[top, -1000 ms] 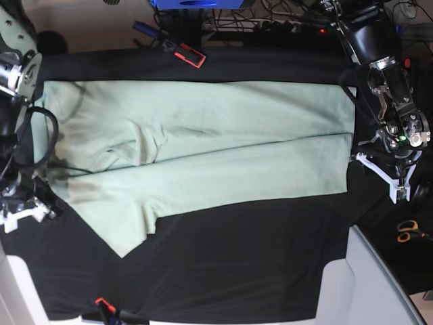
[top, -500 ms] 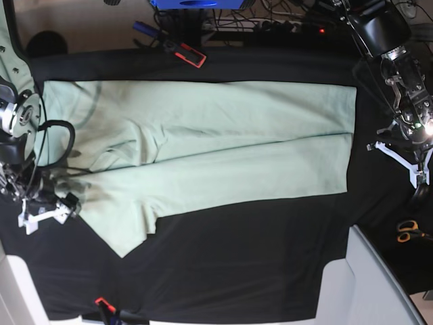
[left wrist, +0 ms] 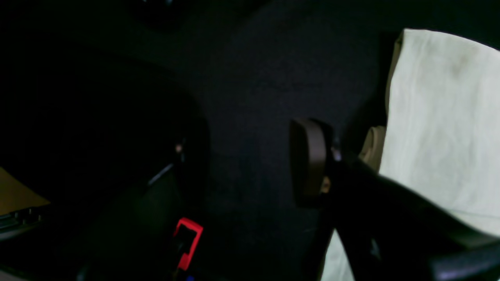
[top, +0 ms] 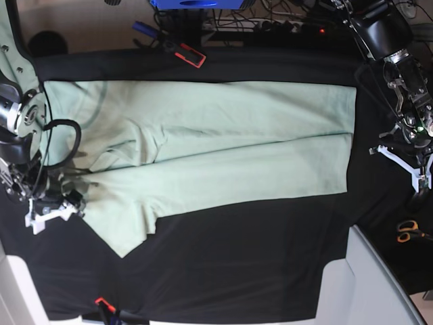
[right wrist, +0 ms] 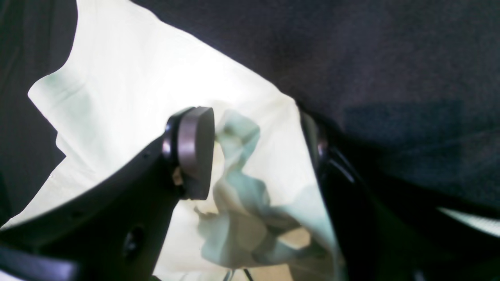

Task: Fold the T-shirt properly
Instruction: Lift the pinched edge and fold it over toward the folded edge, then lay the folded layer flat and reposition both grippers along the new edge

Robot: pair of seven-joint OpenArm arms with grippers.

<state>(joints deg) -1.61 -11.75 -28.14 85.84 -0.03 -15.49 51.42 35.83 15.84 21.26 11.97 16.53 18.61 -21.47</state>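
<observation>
The pale mint-green T-shirt (top: 223,156) lies spread lengthwise on the black table (top: 237,284), with a sleeve pointing toward the front left. My right gripper (top: 57,206) sits at the shirt's left end. In the right wrist view its fingers (right wrist: 195,152) stand apart, open, straddling a crumpled bunch of the T-shirt (right wrist: 242,195). My left gripper (top: 409,162) hovers just off the shirt's right hem. In the left wrist view the left gripper (left wrist: 250,164) is open over bare black cloth, with the T-shirt's edge (left wrist: 441,117) to its right.
A red-and-black tool (top: 189,54) lies at the table's back edge, and another red thing shows in the left wrist view. Orange-handled scissors (top: 406,230) lie off the right side. A white surface (top: 379,284) borders the front right corner. A small red clip (top: 101,302) sits at the front edge.
The right gripper has come in from the left onto the shirt's left end and its jaws have narrowed. The left arm drew back to the right, off the hem.
</observation>
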